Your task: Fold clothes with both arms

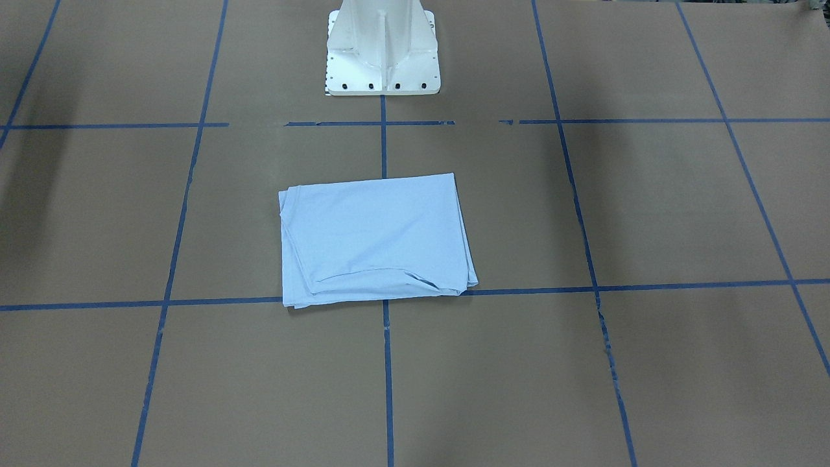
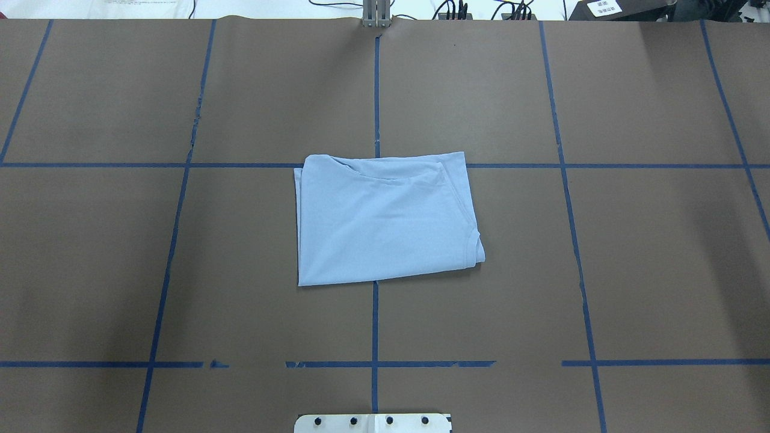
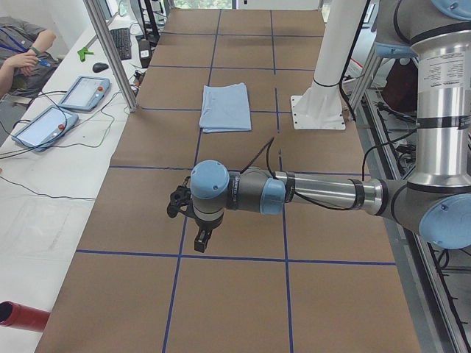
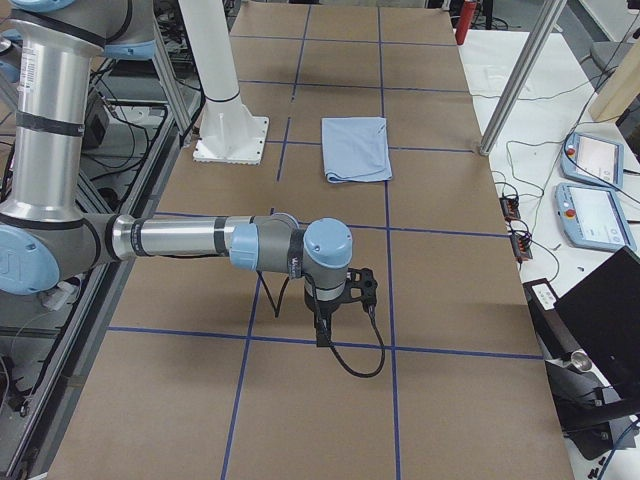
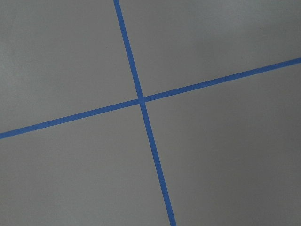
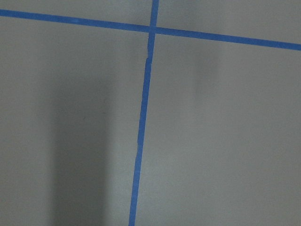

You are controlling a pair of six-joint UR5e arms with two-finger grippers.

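Left gripper (image 3: pixel 202 239) and right gripper (image 4: pixel 322 328) hang over the table (image 3: pixel 243 294), well off at 9 and 3 o'clock of the shirt (image 2: pixel 385 219) overhead-wise, probably just keeping clear since it looks fully folded. Can't tell if either is open or closed, only the side cams catch them. Shirt lies flat mid-table, pedestal (image 2: pixel 373 423) at its 6 o'clock, and whatever's on its front is folded out of sight.
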